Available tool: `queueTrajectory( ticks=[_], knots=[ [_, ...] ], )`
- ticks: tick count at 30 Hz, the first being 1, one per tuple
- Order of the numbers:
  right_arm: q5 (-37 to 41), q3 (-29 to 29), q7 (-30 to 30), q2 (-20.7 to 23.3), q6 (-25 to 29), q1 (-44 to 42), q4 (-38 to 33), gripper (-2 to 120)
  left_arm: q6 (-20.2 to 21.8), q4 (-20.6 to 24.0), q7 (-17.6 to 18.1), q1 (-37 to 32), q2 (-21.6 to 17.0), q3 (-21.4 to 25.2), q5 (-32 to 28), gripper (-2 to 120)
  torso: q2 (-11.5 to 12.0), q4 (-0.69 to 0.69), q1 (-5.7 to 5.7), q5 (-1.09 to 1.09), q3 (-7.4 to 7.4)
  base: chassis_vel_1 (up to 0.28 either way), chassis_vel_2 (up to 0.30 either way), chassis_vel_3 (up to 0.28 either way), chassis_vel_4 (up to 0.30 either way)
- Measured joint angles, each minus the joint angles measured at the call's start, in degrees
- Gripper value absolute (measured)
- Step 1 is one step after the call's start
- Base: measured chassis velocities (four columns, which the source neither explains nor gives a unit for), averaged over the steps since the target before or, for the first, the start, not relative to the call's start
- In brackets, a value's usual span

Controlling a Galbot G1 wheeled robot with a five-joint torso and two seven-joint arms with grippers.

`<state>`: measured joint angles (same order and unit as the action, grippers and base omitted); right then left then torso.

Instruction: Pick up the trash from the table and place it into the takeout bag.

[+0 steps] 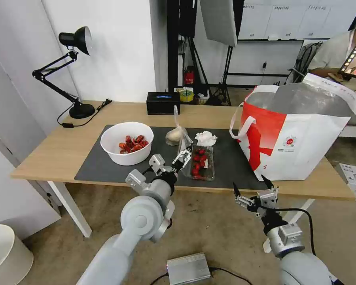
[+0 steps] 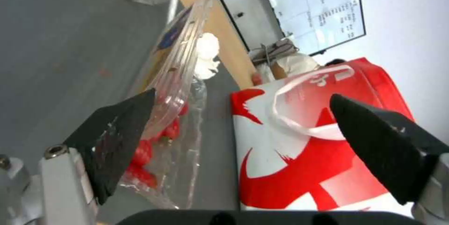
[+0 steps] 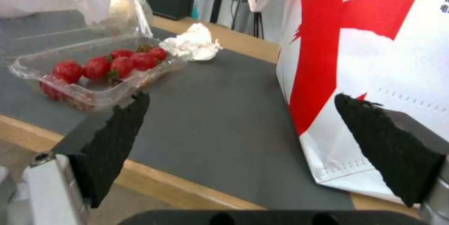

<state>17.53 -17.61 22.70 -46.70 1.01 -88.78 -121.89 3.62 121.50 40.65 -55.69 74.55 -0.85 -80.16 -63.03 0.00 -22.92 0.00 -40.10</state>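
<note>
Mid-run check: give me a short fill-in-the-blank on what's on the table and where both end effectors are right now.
1. The left end effector is open beside the clear ____ holding red bits.
2. The crumpled white tissue lies on the dark grey ____.
3. The right end effector hangs open at the table's near edge, in front of the takeout ____.
4. The white bowl holds red crawfish ____.

Missing words: clamshell; mat; bag; shells

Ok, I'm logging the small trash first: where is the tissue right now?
In the head view the tissue lies on the grey mat, just behind the clamshell, between the knotted bag on its left and the takeout bag on its right.
</note>
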Motion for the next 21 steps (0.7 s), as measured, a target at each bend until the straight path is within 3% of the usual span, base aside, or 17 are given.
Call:
queueTrajectory(
  ticks=[21],
  knots=[
    [0.3,-0.5,0.0,-0.1,0.1,-0.3,-0.1,100,0.3,-0.6,-0.3,1.4,0.3,-5.0,-0.1,100,0.0,0.0,0.0,0.0,0.0,0.0,0.0,0.0,0.0]
  ],
)
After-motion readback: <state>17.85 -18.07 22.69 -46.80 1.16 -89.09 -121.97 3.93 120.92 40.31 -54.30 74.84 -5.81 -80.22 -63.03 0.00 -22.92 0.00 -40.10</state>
